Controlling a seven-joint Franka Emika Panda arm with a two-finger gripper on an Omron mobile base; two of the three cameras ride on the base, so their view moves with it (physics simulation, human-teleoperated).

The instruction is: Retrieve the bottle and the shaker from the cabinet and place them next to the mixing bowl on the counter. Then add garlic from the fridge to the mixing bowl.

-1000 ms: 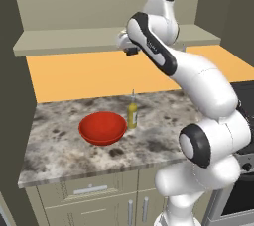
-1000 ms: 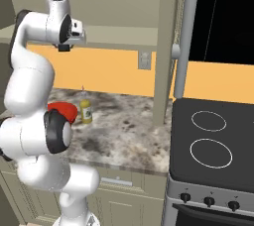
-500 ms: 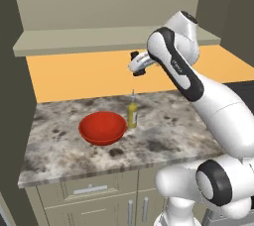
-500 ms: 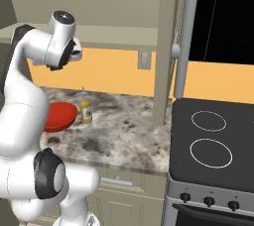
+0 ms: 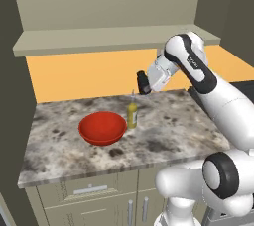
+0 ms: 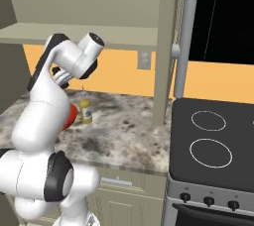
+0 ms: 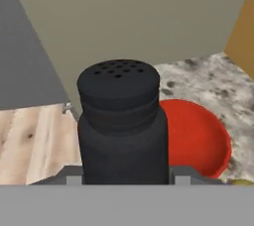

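Observation:
My gripper (image 5: 144,84) is shut on the shaker (image 5: 143,82), a small black cylinder, and holds it in the air just above and right of the bottle (image 5: 132,113). That slim yellow bottle stands on the speckled counter (image 5: 168,136), touching or nearly touching the right rim of the red mixing bowl (image 5: 102,127). In the hand view the shaker (image 7: 121,121) sits between the jaws, its perforated top facing the camera, with the mixing bowl (image 7: 201,138) to the right of it. From the right base view the bottle (image 6: 86,111) is in sight and the arm covers most of the bowl. The cabinet shelf (image 5: 114,36) lies above.
An orange back wall runs behind the counter. A tall beige panel (image 6: 166,46) ends the counter on its right, with a black stovetop (image 6: 211,141) beyond it. Drawers with metal handles (image 5: 92,189) sit under the counter. Bare counter lies right of the bottle.
The arm has swung down and away from the cabinet shelf, carrying the shaker from shelf height to a spot just over the bottle. Bottle and bowl have stayed put.

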